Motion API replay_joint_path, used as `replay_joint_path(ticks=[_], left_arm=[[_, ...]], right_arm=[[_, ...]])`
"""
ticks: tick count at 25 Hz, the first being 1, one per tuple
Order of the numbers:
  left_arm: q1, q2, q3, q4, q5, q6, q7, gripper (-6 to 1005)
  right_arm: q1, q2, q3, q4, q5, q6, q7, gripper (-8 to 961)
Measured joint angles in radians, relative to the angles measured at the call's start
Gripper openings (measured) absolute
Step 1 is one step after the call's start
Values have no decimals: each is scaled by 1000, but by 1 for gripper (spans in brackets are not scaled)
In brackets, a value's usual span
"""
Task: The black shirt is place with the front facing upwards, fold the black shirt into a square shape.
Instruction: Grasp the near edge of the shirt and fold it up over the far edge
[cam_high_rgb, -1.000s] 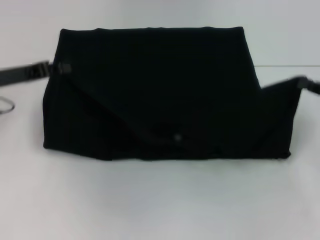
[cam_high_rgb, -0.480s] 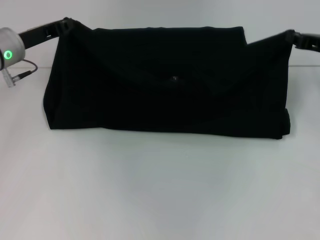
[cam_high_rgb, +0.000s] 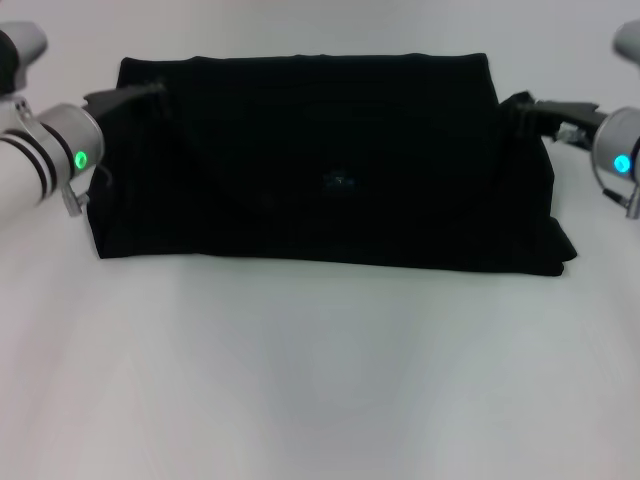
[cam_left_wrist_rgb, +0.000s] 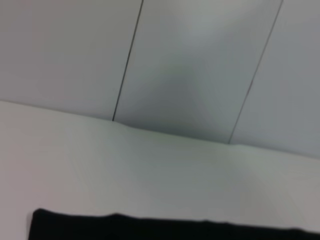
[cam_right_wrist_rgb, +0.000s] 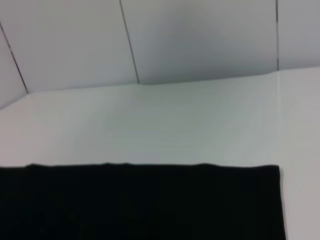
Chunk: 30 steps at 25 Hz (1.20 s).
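Note:
The black shirt (cam_high_rgb: 320, 160) lies on the white table (cam_high_rgb: 320, 380) as a wide folded band, with a small bluish label (cam_high_rgb: 340, 181) showing near its middle. At the shirt's far left corner my left gripper (cam_high_rgb: 125, 98) is shut on the fabric. My right gripper (cam_high_rgb: 520, 112) holds the far right corner the same way, where the cloth bunches a little. The black shirt (cam_left_wrist_rgb: 150, 227) shows as a dark strip in the left wrist view. In the right wrist view the black shirt (cam_right_wrist_rgb: 140, 200) fills the lower part, with a straight edge. No lettering shows.
The white table runs wide in front of the shirt and ends at a grey panelled wall (cam_right_wrist_rgb: 200, 40) behind it. Both silver wrists with green and blue lights, left (cam_high_rgb: 70, 145) and right (cam_high_rgb: 620, 150), hang at the shirt's sides.
Both grippers carried the shirt's front corners up and over toward the far edge. The raised flaps are still held above the table, and the shirt is a shallower band than before.

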Motion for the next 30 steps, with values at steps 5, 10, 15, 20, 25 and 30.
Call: replay_joint_path(ticks=[5, 10, 15, 20, 25, 30], left_arm=[[4, -29, 1, -12, -19, -26, 81, 20], [0, -32, 3, -29, -14, -28, 105, 21], [5, -30, 3, -27, -15, -24, 104, 103], [20, -22, 4, 8, -19, -20, 50, 310], [50, -19, 4, 54, -19, 51, -3, 440], [75, -16, 5, 114, -22, 126, -67, 552]], right_arm=[[-9, 29, 0, 18, 74, 36, -105, 39], [-15, 28, 0, 29, 78, 38, -108, 39], [-23, 31, -23, 23, 72, 34, -112, 39], [-40, 26, -43, 5, 73, 11, -89, 259], [-83, 33, -70, -87, 72, -78, -3, 446], [-123, 19, -169, -175, 71, -201, 149, 683]])
